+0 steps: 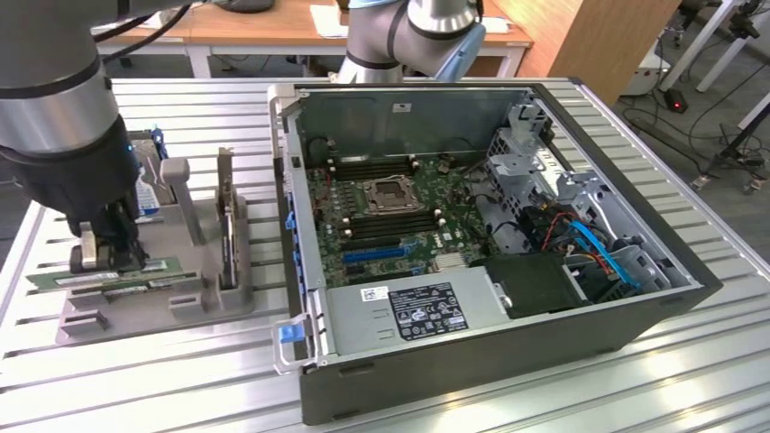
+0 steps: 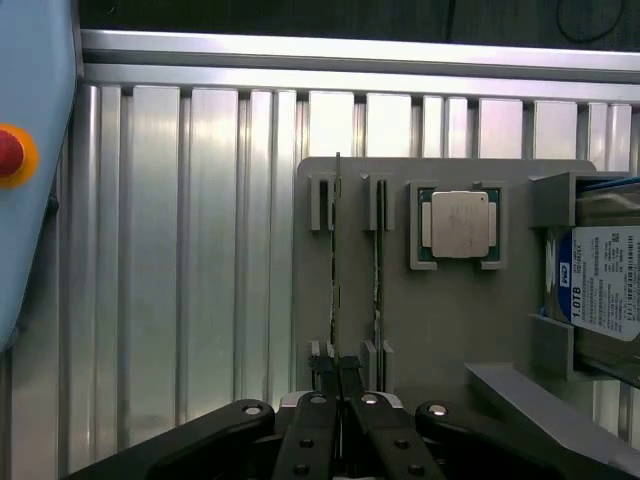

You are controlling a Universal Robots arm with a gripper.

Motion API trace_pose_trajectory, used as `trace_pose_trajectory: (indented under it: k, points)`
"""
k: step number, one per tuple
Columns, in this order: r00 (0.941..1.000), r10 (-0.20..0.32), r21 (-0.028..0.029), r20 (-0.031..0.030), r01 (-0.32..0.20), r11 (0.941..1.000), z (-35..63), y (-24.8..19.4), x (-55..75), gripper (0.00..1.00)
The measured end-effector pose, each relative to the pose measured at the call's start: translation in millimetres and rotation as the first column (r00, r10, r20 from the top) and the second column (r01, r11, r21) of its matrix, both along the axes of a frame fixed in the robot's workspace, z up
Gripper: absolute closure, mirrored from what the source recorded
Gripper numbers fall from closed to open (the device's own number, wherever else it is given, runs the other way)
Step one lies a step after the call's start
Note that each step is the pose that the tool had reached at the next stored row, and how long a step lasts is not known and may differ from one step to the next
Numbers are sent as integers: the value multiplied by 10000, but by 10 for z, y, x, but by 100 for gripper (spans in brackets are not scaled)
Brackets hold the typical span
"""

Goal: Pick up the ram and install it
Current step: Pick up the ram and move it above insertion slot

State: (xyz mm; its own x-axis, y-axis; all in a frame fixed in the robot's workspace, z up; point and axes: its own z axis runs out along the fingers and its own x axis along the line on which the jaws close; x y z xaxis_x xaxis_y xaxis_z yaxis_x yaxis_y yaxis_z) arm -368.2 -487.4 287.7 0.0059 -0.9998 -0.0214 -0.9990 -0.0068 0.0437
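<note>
**A:** Wrist view first: what is the gripper [image 2: 338, 372] doing?

**B:** It's closed. The two fingers [image 2: 326, 378] are pinched together on the top edge of the ram [image 2: 337, 250].

**A:** And how does the ram sit?

**B:** On its long edge, seen edge-on as a thin line, held above the grey holder [image 2: 450, 330]. Its long axis is level and runs parallel to the slats of the table [image 2: 200, 250].

**A:** What's beside it?

**B:** The second stick [image 2: 377, 280] is just beside it in a pair of slots, parallel and apart from it. Past that a CPU [image 2: 460, 224] lies flat in its recess, then the drive [image 2: 600, 285] with the blue-and-white label. The ram is the stick farther from the CPU.

**A:** Which way does it point in the exterior view?

**B:** There the gripper [image 1: 106, 254] is above the holder, at the exterior view's left. Both green sticks run left to right, so the right-hand ends point toward the open case [image 1: 481, 361]. The case lies on its side near the holder, with the motherboard [image 1: 398, 207] showing.
</note>
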Motion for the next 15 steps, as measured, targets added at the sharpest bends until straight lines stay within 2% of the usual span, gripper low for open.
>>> trace_pose_trajectory:
  k: [5, 15]
  points:
    - [10000, 0, 0, 0, 0, 10000, 115, 0, 0, 89]
    - [10000, 0, 1, 1, 0, 10000, 284, 0, 0, 89]
